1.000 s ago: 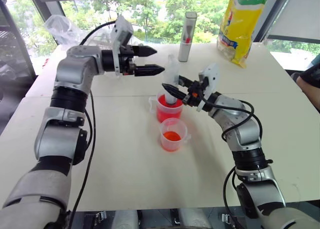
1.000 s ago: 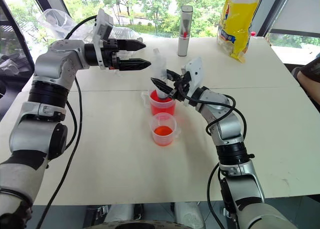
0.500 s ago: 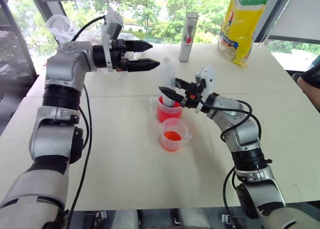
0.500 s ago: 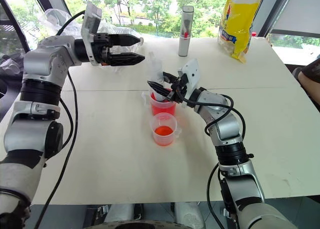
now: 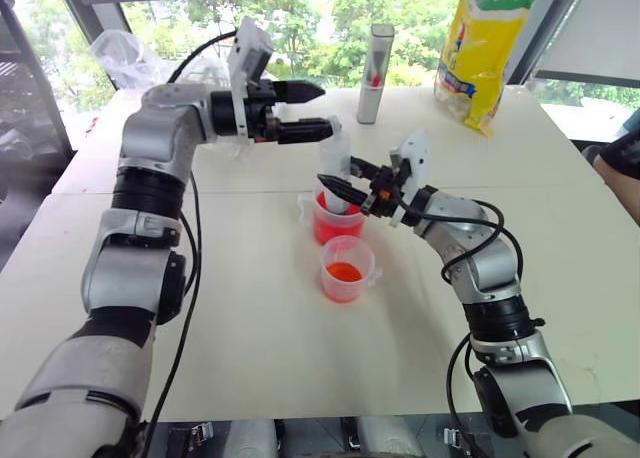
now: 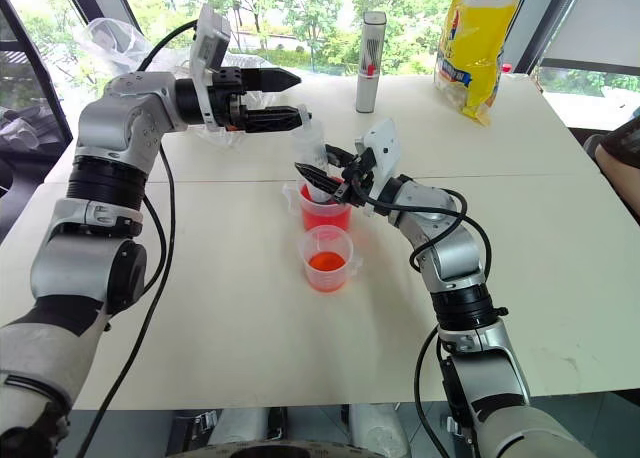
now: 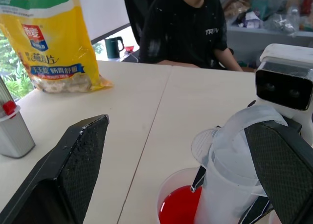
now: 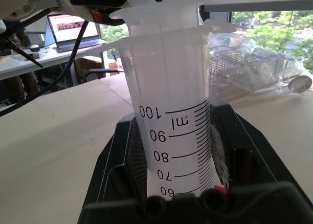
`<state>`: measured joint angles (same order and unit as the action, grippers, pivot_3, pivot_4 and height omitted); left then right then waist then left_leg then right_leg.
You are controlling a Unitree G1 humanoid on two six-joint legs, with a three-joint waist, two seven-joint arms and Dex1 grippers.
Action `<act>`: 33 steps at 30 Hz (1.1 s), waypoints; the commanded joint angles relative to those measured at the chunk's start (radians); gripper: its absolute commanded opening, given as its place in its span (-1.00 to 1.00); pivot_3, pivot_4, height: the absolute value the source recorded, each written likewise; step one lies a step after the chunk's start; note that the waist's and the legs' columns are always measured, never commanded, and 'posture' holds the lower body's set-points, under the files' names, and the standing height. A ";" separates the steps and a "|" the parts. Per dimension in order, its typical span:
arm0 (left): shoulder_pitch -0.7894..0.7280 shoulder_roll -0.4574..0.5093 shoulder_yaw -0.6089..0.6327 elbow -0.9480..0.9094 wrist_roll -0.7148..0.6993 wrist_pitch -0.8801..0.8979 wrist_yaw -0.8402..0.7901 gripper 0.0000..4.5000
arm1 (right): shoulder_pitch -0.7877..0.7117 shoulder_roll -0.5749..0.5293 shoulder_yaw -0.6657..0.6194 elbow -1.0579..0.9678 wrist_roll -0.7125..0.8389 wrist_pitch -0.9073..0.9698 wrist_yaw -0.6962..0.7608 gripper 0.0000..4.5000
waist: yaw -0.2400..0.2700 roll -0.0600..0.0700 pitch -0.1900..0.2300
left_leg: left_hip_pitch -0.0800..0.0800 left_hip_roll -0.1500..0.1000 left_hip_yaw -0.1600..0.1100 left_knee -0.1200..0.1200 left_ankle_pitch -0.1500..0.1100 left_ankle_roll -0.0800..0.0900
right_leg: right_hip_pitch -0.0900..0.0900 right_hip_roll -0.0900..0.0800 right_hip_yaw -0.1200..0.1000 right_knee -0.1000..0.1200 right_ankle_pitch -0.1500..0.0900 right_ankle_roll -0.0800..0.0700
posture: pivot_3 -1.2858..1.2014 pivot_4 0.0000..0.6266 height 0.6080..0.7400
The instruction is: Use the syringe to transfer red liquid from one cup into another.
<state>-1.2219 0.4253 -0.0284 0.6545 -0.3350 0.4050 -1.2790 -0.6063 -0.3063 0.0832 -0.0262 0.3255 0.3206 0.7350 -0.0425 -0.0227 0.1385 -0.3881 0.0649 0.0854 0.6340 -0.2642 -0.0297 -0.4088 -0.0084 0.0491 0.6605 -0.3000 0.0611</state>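
The clear syringe point(image 5: 337, 166) stands upright with its lower end in the handled cup point(image 5: 334, 223), which holds red liquid point(image 5: 328, 228). My right gripper point(image 5: 341, 186) is shut on the syringe's barrel point(image 8: 172, 111) just above the cup's rim. My left gripper point(image 5: 322, 110) is level with the syringe's white top point(image 7: 243, 123) and open. That top stands at the tip of the lower finger point(image 7: 283, 170). The smaller cup point(image 5: 347, 269) with orange-red liquid sits just in front of the handled cup, on the white table point(image 5: 250, 318).
A grey upright tube with a red mark point(image 5: 376, 73) and a yellow bag point(image 5: 487, 48) stand at the table's far side. A crumpled clear plastic bag point(image 5: 125, 56) lies at the far left. A person in a black shirt point(image 7: 190, 23) sits beyond the table's right edge.
My left arm's elbow has swung out and back. Its open gripper stays by the syringe's top. The right gripper keeps its hold, and the syringe stays in the cup.
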 commanded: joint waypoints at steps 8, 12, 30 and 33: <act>-0.004 -0.047 0.002 -0.041 -0.007 0.006 0.001 0.15 | -0.029 -0.003 -0.001 -0.041 0.006 -0.006 0.007 -0.39 | -0.001 0.000 0.000 | 0.000 0.000 0.000 0.000 0.000 0.000 | 0.000 0.000 0.000 0.000 0.000 0.000 | 0.03 -0.52 1.00; 0.004 -0.049 0.006 -0.054 -0.010 0.018 -0.004 -0.72 | -0.031 -0.002 -0.001 -0.038 0.003 -0.006 0.008 -0.39 | -0.001 0.000 0.000 | 0.000 0.000 0.000 0.000 0.000 0.000 | 0.000 0.000 0.000 0.000 0.000 0.000 | 0.03 -0.52 1.00; -0.038 -0.031 0.066 -0.092 -0.061 0.088 0.027 -0.99 | -0.017 0.029 0.006 0.009 -0.004 -0.025 -0.002 -0.39 | -0.001 0.000 0.000 | 0.000 0.000 0.000 0.000 0.000 0.000 | 0.000 0.000 0.000 0.001 0.000 0.000 | 0.03 -0.52 1.00; -0.062 -0.030 0.079 -0.076 -0.068 0.082 0.041 -0.99 | -0.011 0.033 0.009 0.021 -0.006 -0.029 -0.002 -0.39 | -0.001 0.000 0.000 | 0.000 0.000 0.000 0.000 0.000 0.000 | 0.000 0.000 0.000 0.001 0.000 0.000 | 0.03 -0.52 1.00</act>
<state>-1.2117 0.3869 -0.0145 0.5987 -0.3672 0.5091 -1.2721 -0.6131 -0.2823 0.0669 0.0038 0.3250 0.3018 0.7125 -0.0434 -0.0226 0.1385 -0.3880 0.0649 0.0851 0.6344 -0.2641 -0.0297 -0.4088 -0.0083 0.0491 0.6613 -0.3002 0.0614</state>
